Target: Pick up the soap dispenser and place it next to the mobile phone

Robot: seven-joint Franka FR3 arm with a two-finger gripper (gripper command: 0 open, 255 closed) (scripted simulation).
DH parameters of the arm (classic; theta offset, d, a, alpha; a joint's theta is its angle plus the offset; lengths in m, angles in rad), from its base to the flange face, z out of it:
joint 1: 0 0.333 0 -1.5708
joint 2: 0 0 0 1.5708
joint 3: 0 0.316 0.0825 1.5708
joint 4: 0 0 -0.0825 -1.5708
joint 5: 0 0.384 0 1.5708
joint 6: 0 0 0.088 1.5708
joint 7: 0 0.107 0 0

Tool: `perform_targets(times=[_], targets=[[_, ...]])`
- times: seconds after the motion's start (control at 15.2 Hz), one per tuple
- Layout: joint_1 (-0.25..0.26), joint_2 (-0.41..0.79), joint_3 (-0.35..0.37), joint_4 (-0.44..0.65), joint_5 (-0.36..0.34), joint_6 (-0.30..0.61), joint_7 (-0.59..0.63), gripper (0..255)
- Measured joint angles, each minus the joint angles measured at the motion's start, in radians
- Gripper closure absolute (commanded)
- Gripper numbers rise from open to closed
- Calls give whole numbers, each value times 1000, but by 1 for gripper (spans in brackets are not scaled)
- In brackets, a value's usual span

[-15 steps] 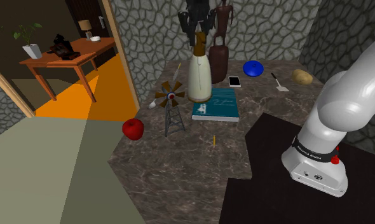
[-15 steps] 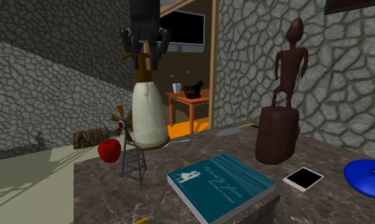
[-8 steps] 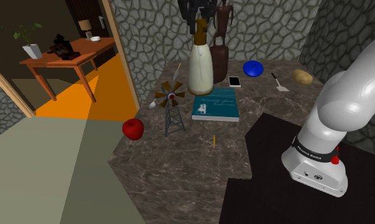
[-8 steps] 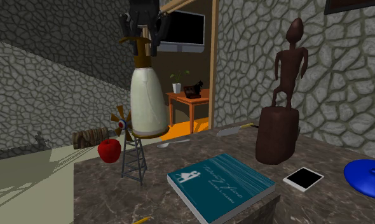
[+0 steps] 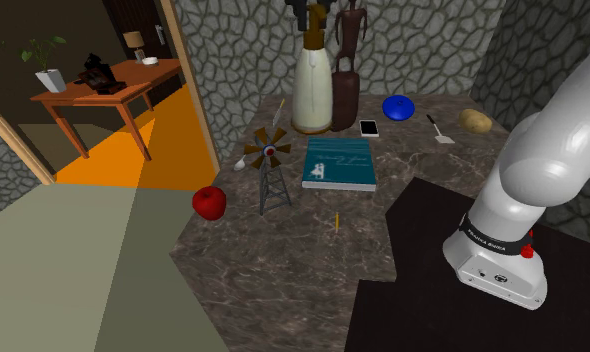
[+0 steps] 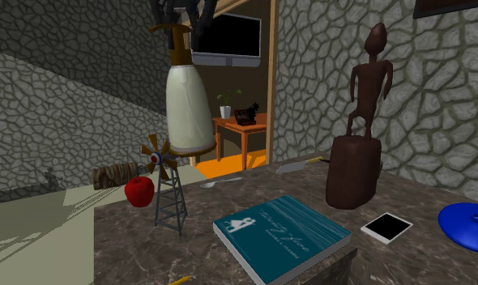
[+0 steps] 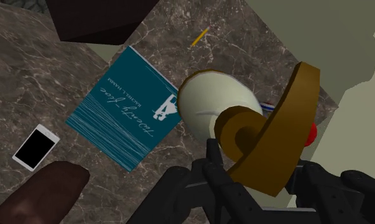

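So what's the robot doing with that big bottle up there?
The robot's black gripper is clamped on the brown pump top of a tall cream soap dispenser and holds it in the air above the table. The mobile phone lies flat on the table beside the teal book, near the dark statue. The dispenser isn't next to the phone yet.

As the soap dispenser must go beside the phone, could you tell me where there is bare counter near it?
The bare counter between the phone, the blue lid and the small grey tool looks roomiest for the soap dispenser. The phone's other sides are crowded: the dark statue and the teal book stand close.
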Motion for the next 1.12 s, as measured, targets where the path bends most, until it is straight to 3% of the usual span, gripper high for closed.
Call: perform_targets(times=[0.59,1.12], targets=[[1,80,7,222,-12,-142,19,255],[-62,-34,-98,-2,-20,-43,-158,255]])
